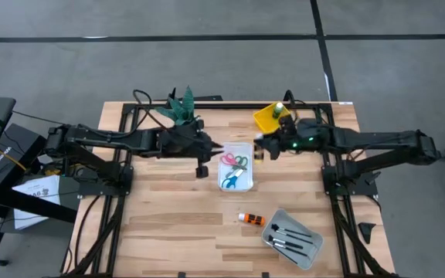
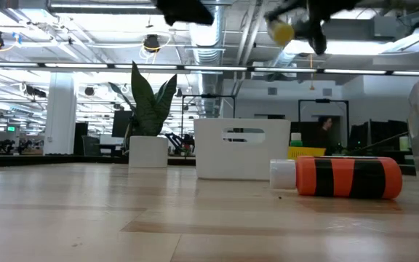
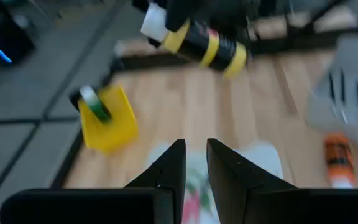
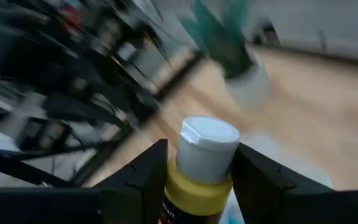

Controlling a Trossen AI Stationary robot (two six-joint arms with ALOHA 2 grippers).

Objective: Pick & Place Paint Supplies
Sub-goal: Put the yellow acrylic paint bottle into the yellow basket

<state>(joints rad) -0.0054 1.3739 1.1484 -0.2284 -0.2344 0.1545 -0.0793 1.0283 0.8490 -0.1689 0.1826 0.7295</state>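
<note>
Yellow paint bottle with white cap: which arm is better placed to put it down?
Right: its fingers already grip the yellow paint bottle with white cap above the table; the left gripper holds nothing.

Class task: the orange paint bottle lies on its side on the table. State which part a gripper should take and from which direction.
Grip the orange bottle across its round body, coming from above: it lies flat, white cap toward the left arm's side, both long flanks clear.
</note>
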